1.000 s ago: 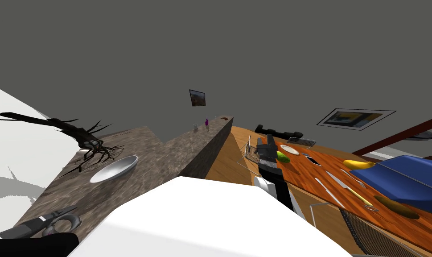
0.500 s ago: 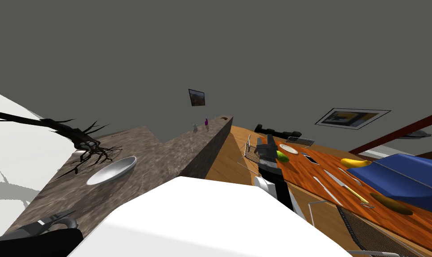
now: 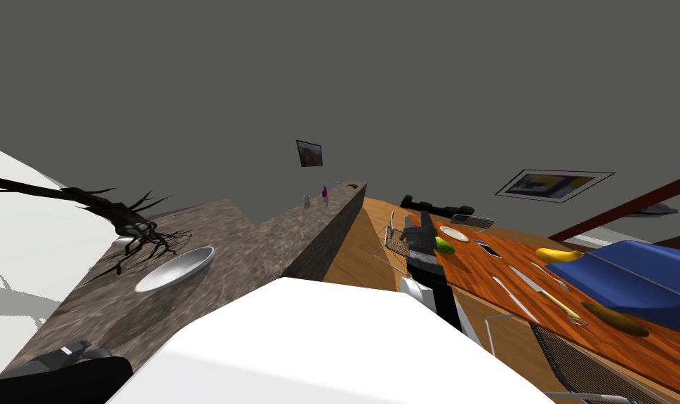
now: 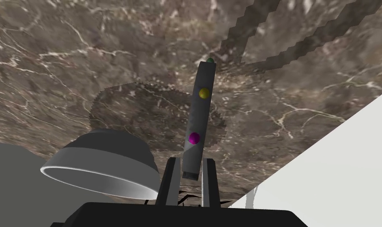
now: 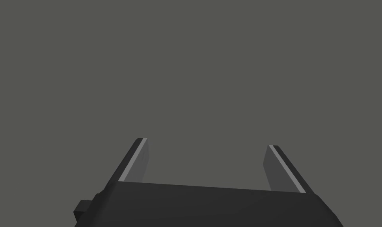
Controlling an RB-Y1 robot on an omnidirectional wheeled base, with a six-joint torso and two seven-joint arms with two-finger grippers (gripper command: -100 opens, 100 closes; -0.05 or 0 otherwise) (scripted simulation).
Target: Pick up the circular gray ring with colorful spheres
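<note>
At the head view's lower left, the left gripper's (image 4: 188, 169) fingers pinch the gray ring (image 4: 198, 118) edge-on, seemingly clear of the marble tabletop (image 4: 68, 59); held so near its rim, it could swivel loose; the right gripper's (image 5: 205, 157) fingers stand wide.

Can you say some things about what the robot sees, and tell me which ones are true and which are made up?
1. The left claw is shut on the gray ring. True.
2. The ring has a yellow ball and a purple ball on it. True.
3. The right claw is squeezing a banana. False: it is open and holds nothing. The banana lies on the wooden table.
4. The bowl near the ring is bright red. False: it is gray.
5. The counter under the ring is brown with pale veins, like stone. True.
</note>
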